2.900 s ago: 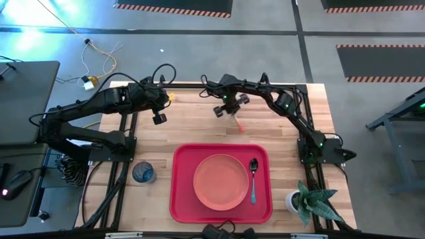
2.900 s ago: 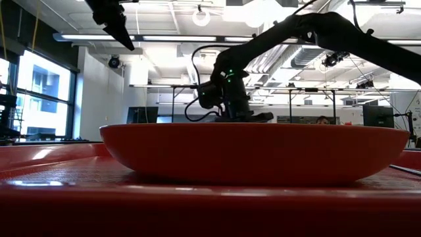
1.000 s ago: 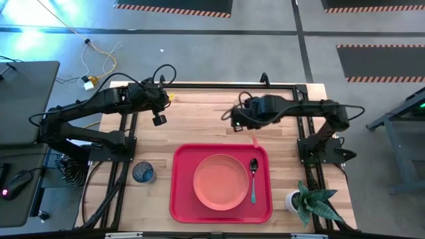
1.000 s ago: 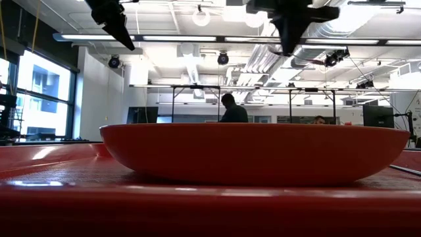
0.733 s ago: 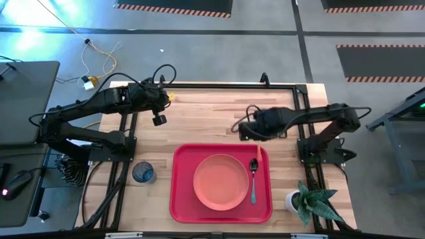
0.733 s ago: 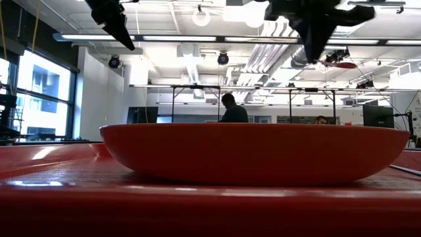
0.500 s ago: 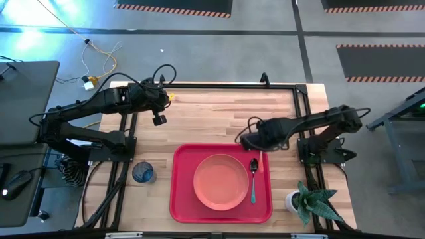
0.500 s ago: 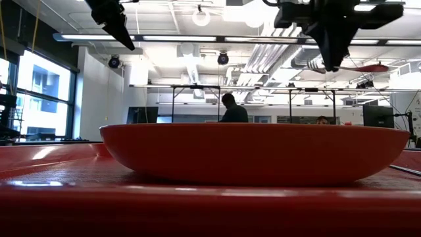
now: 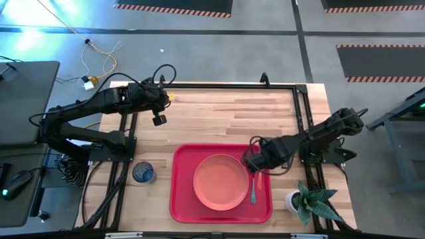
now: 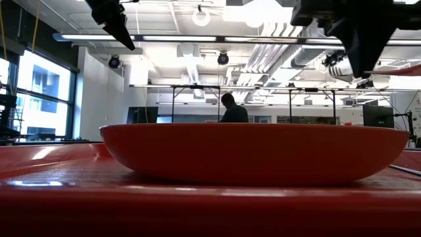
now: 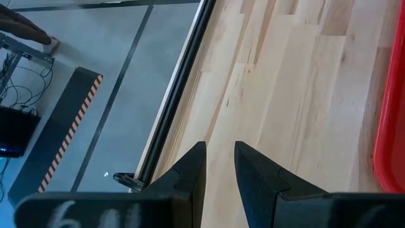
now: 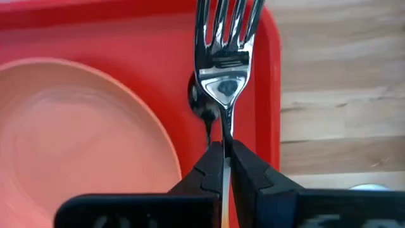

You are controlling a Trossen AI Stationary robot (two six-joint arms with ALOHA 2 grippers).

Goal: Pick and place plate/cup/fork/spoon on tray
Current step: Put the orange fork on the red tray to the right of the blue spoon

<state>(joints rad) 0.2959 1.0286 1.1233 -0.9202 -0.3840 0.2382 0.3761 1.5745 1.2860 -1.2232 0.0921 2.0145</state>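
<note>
The red tray (image 9: 182,199) lies on the table's near middle, with the salmon plate (image 9: 220,180) resting in it and the blue-handled spoon (image 9: 253,189) lying right of the plate. The blue cup (image 9: 143,173) stands on the table left of the tray. My right gripper (image 9: 255,160) hangs over the tray's right part, shut on the fork (image 12: 226,38), whose tines show above the spoon's dark bowl (image 12: 200,104). My left gripper (image 9: 158,119) is raised over the table's far left, open by a narrow gap (image 11: 219,166) and empty. My right gripper pinches the fork's thin metal neck (image 12: 225,130), just behind the tines, between its two fingers. The tines stick out past the fingertips toward the tray's far rim. The fingers hide the handle, though an orange bit shows beside them in the low view (image 10: 406,69). The fork is lifted clear, above the tray.
A small potted plant (image 9: 312,202) stands at the table's near right corner, close to the tray. Bare wood (image 9: 219,116) lies between the tray and the far edge. A person (image 10: 230,108) shows far off in the room behind.
My right gripper has carried the fork from the table's far middle toward the near edge and a little to the right, coming over the tray's right part above the spoon. It has stayed shut on the fork. My left gripper has kept still.
</note>
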